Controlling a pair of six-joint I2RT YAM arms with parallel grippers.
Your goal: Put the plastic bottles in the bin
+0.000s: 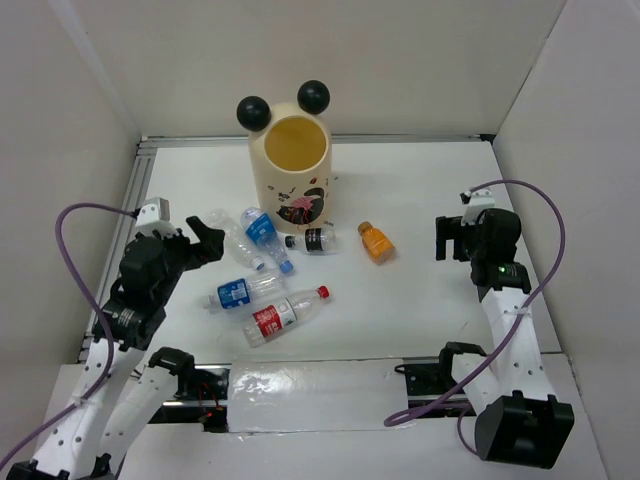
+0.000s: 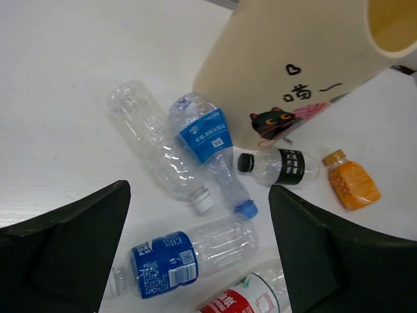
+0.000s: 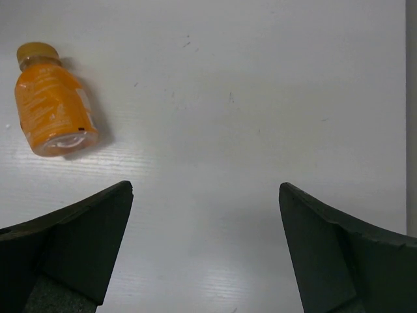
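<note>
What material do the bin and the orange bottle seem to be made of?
The bin: likely matte plastic or coated card, judging by its smooth cream wall with a printed cartoon. The orange bottle: probably glossy plastic, given the soft highlights on its side.

My arms are two-tone, with white lower links (image 1: pixel 512 335) and black joint housings (image 1: pixel 145 270) above them. A purple cable (image 1: pixel 72 245) loops off my left arm and a second purple cable (image 1: pixel 548 235) arcs over my right, where a small green light (image 1: pixel 499 269) glows. My left claw (image 1: pixel 208 240) and right claw (image 1: pixel 450 240) are black, with broad, matte, wedge-shaped fingers (image 2: pixel 71 254). My right base (image 1: pixel 522 428) is a black block.
</note>
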